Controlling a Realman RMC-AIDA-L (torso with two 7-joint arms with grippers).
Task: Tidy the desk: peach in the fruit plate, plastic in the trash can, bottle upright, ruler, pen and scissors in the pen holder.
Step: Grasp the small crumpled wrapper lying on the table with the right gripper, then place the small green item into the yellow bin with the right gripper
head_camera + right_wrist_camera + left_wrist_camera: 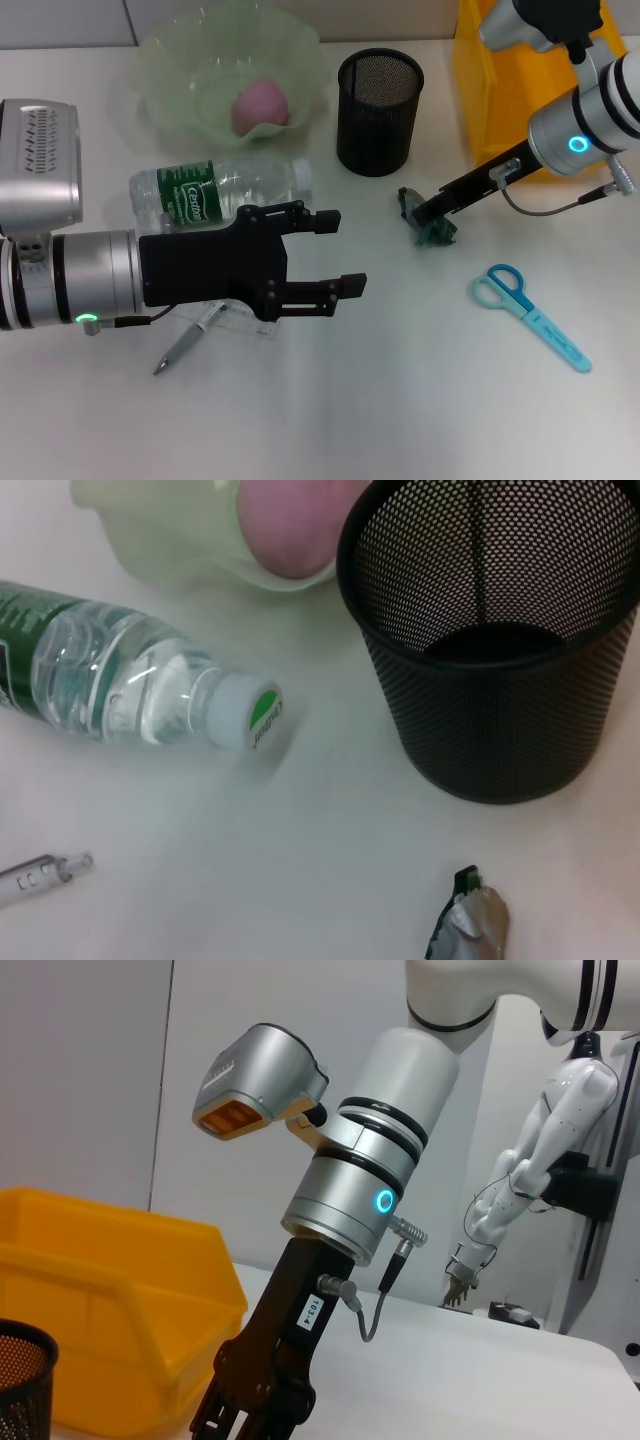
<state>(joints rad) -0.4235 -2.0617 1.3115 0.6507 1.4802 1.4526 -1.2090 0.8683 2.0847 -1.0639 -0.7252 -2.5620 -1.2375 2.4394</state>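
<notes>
While the desk [330, 420] carries every item, I read them here from largest to smallest. Yellow bin [490, 90]: at the far right corner, behind my right arm. Fruit plate [190, 70]: pale green, at the far edge left of centre, with the peach [262, 104] already lying in it. Left gripper [334, 253]: black, reaching in from the left edge over the middle of the desk, its two fingers [325, 220] spread apart and holding nothing. Bottle [225, 190]: lying on its side just in front of the plate, cap toward the pen holder [379, 110], partly hidden by the left gripper. The holder is black mesh, upright, between plate and bin, and looks empty in the right wrist view. Right gripper [428, 213]: slanting down from the far right, its tip at the plastic [430, 232], a crumpled dark green scrap in front of the holder; I cannot tell whether its fingers are closed on it. Scissors [530, 315]: blue, flat, toward the right edge. Ruler [235, 320]: clear, under the left gripper. Pen [190, 340]: lying beside the ruler, toward the near left.
</notes>
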